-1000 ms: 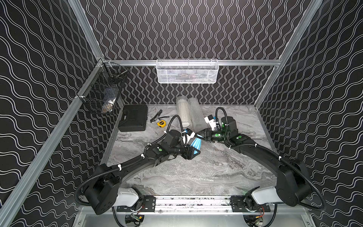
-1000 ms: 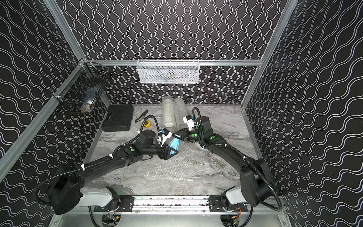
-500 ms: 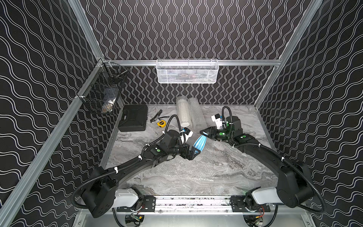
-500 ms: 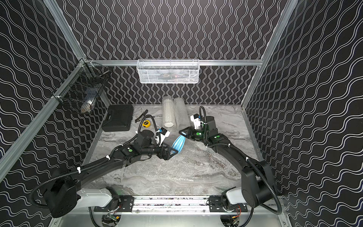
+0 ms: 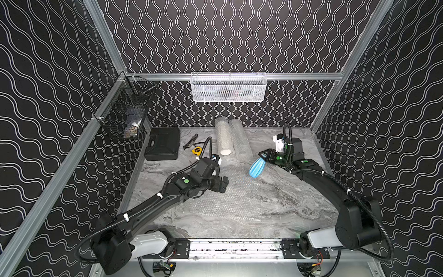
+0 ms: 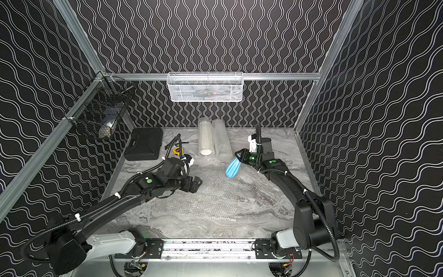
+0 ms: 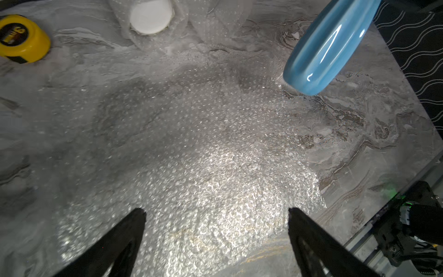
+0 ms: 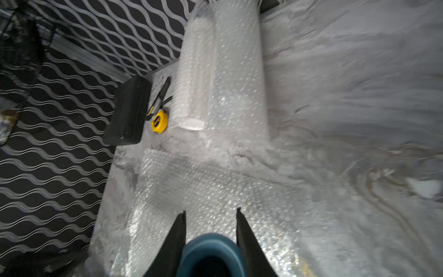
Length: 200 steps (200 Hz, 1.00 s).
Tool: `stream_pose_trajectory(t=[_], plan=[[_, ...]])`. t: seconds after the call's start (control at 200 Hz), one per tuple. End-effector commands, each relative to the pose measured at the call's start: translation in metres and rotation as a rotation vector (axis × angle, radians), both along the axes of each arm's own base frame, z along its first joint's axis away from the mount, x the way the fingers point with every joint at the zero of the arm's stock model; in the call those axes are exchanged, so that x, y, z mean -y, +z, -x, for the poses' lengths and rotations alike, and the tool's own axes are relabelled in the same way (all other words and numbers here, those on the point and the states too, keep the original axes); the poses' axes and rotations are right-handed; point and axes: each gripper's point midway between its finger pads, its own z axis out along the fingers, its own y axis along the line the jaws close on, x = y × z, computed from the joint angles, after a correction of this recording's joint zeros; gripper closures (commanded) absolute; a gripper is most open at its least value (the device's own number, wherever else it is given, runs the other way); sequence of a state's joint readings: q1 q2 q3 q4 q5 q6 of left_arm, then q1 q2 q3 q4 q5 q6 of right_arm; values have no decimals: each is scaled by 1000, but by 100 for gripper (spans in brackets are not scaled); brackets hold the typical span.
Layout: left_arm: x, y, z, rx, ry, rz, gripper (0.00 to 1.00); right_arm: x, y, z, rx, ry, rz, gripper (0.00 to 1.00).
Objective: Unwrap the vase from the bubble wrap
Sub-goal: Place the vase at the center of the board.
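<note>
The blue ribbed vase (image 5: pixel 256 167) (image 6: pixel 232 167) hangs tilted in both top views, bare of wrapping, with my right gripper (image 5: pixel 263 154) shut on its upper end. In the right wrist view the vase rim (image 8: pixel 211 251) sits between the two fingers. The bubble wrap (image 5: pixel 239 199) (image 7: pixel 191 144) lies as a flat sheet on the marble table. The vase's lower end (image 7: pixel 309 79) is over the sheet's far right edge. My left gripper (image 5: pixel 224 184) (image 7: pixel 215 211) hovers open over the sheet, left of the vase, holding nothing.
Two bubble-wrapped rolls (image 5: pixel 230 136) lie at the back centre. A yellow tape measure (image 5: pixel 196 150) and a black case (image 5: pixel 163 144) are at the back left. A white wire basket (image 5: pixel 229 87) and a black one (image 5: pixel 124 115) hang on the walls.
My left gripper opened, let go of the vase and drew back to the left. My right gripper carried the vase away to the right and slightly back.
</note>
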<state>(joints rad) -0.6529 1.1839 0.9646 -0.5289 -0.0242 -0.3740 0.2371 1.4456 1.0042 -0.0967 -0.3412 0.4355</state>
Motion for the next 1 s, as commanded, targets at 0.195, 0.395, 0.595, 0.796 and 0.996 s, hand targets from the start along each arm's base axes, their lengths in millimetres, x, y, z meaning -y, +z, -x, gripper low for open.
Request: stream_pose_trajectory(t=[0.195,0.395,0.595,0.796,0.996], plan=[[-39,6,24,-2,-2,-154,4,53,15,-55,178,-172,174,82],[-40,0,25,21,-2,-129,5,81,12,-84,233,-263,244,83],[-44,0,26,31,1,-148,5,105,2,-110,258,-342,287,83],[-44,4,26,51,5,-128,5,126,3,-142,314,-418,356,83],[-45,6,25,61,5,-129,5,141,-4,-169,340,-451,421,83]])
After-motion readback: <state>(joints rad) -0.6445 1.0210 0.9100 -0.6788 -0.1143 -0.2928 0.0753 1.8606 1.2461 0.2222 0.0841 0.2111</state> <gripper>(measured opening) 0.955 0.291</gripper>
